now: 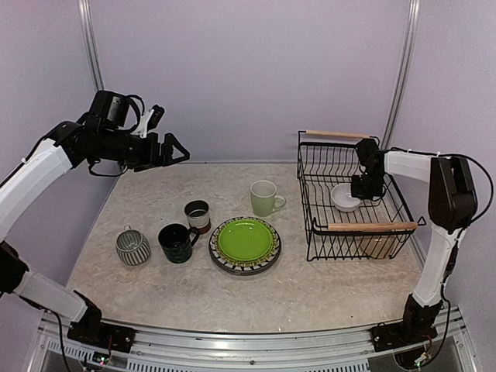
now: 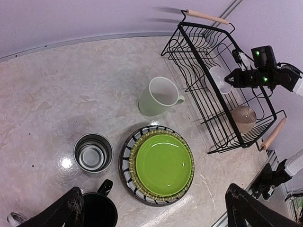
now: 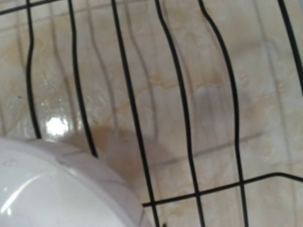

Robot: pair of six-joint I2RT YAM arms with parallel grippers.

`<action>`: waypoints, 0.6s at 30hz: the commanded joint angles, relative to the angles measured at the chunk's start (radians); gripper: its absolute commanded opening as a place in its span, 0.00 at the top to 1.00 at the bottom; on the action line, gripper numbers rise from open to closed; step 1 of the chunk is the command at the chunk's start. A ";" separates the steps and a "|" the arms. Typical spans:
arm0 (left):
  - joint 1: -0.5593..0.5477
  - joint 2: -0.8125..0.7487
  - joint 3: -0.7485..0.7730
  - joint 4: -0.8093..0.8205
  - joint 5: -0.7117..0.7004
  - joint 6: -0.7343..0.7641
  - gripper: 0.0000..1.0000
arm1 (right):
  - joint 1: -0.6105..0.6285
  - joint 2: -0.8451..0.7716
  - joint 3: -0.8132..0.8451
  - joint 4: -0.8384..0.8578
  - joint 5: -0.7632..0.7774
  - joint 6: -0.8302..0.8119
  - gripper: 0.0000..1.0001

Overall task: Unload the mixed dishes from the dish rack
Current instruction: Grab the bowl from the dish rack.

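Note:
The black wire dish rack [image 1: 311,203] stands at the right, with a white bowl [image 1: 342,200] in its middle. My right gripper [image 1: 363,188] reaches down into the rack and is shut on the bowl's right rim. The right wrist view shows only rack wires [image 3: 184,118] and the bowl [image 3: 47,189] at lower left, no fingers. A brownish mug [image 2: 245,118] lies at the rack's near end. My left gripper [image 1: 180,151] hangs open high at the left, well above the table. From its wrist view it [image 2: 154,191] looks down on the lime-green plate [image 2: 163,165].
On the table left of the rack stand a pale green mug [image 1: 265,198], a brown-white cup [image 1: 198,215], a dark teal mug [image 1: 177,242] and a grey striped cup [image 1: 133,246]. The green plate tops a stack of plates [image 1: 246,244], the lowest one striped.

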 commanded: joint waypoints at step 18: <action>0.081 -0.114 -0.104 0.130 -0.076 -0.045 0.01 | 0.397 -0.415 0.117 0.007 -0.008 -0.011 1.00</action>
